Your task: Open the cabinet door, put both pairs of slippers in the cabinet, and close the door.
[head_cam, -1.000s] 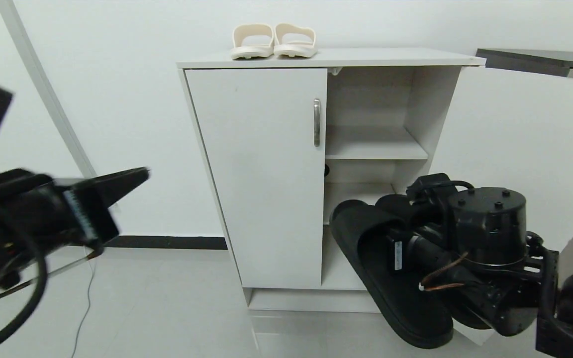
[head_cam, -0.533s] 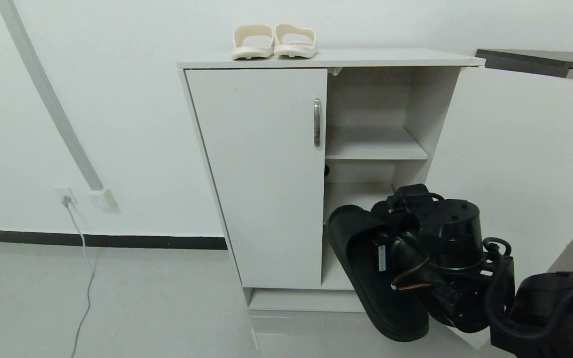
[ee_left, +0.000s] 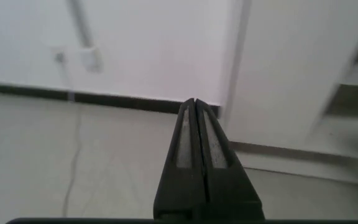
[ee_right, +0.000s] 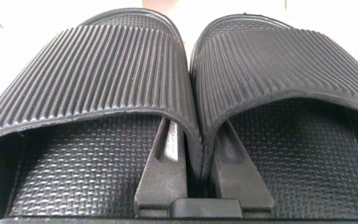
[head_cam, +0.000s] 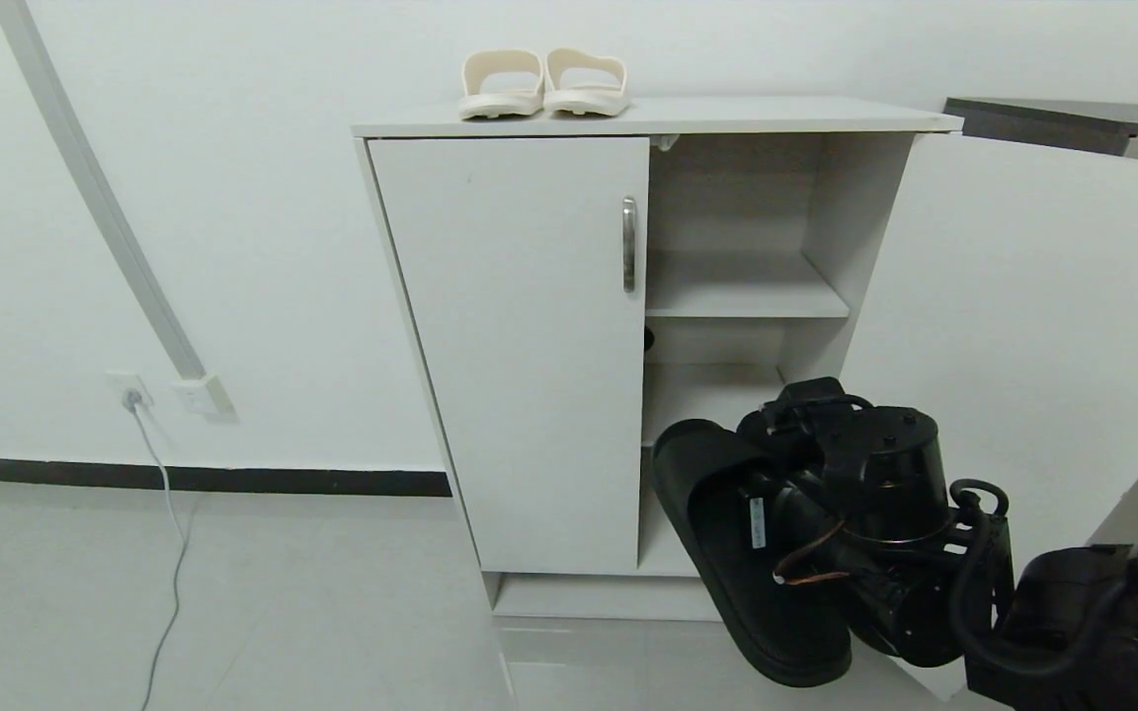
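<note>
The white cabinet (head_cam: 510, 346) has its left door shut and its right door (head_cam: 1033, 316) swung open, showing bare shelves (head_cam: 737, 291). A cream pair of slippers (head_cam: 542, 83) sits on the cabinet top. My right gripper (ee_right: 193, 163) is shut on the pair of black slippers (head_cam: 747, 543), pinching their two inner straps (ee_right: 191, 112) together. In the head view the black pair hangs tilted, toes up, in front of the lower open compartment (head_cam: 673, 513). My left gripper (ee_left: 195, 109) is shut on nothing, low over the floor left of the cabinet.
A wall socket (head_cam: 129, 393) with a grey cable (head_cam: 166, 553) trailing to the floor is at the left. A grey conduit (head_cam: 85, 178) runs up the wall. A dark tabletop edge (head_cam: 1073, 118) shows behind the open door. Tiled floor (head_cam: 283, 612) lies in front.
The left arm has dropped out of the head view. The right arm has carried the black slippers a little leftward and toward the lower compartment.
</note>
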